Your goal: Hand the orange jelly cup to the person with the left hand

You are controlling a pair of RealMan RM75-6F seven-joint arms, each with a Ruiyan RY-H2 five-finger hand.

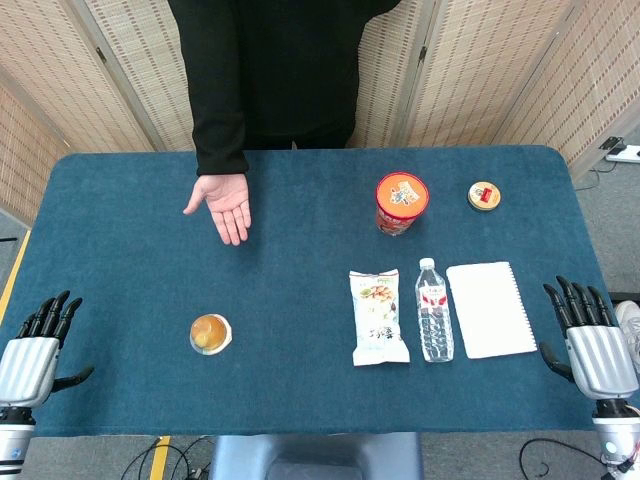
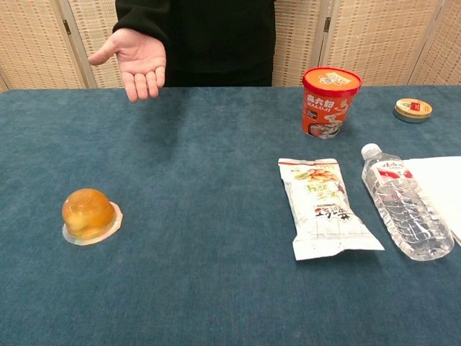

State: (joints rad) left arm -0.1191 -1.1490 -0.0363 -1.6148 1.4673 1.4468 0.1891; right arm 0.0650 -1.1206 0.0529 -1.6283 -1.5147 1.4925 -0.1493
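The orange jelly cup (image 1: pixel 210 334) (image 2: pixel 89 215) sits upside down on the blue table, near the front left. My left hand (image 1: pixel 35 348) hovers at the table's left edge, well left of the cup, fingers apart and holding nothing. My right hand (image 1: pixel 590 333) stands at the right edge, fingers extended and empty. The person's open palm (image 1: pixel 224 205) (image 2: pixel 135 60) is held out, facing up, over the far left of the table. Neither of my hands shows in the chest view.
A snack packet (image 1: pixel 378 316), a water bottle (image 1: pixel 433 310) and a white notepad (image 1: pixel 489 309) lie side by side at the right. A red instant-noodle cup (image 1: pixel 401 203) and a small round tin (image 1: pixel 484 196) stand further back.
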